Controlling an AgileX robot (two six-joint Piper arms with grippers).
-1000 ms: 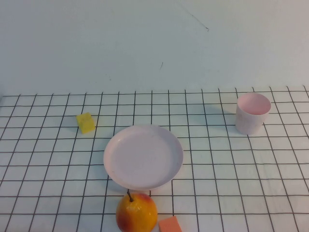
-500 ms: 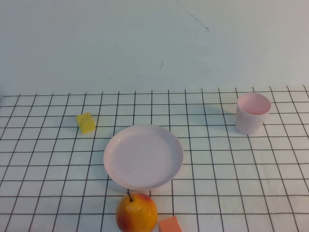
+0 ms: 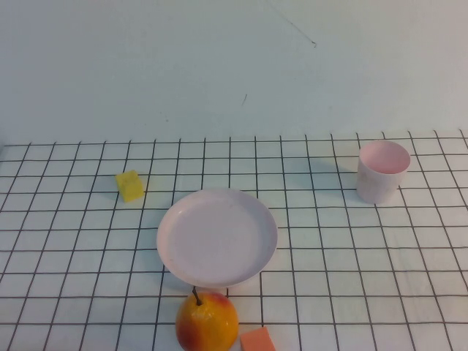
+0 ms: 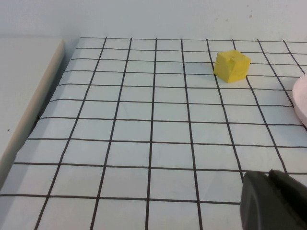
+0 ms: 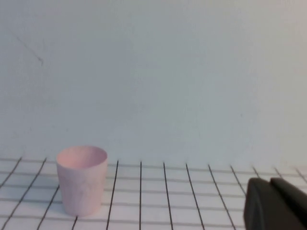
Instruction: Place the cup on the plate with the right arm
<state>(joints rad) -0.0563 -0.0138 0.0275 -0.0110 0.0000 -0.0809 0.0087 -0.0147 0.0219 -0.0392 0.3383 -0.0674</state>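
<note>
The pale pink cup stands upright at the far right of the gridded table; it also shows in the right wrist view. The round pale pink plate lies empty at the table's middle; its edge shows in the left wrist view. Neither arm shows in the high view. My right gripper is shut and empty, some way back from the cup. My left gripper is shut and empty, low over the table's left part.
A yellow cube sits left of the plate and shows in the left wrist view. A red-yellow apple and an orange block lie at the front edge. A pale wall backs the table.
</note>
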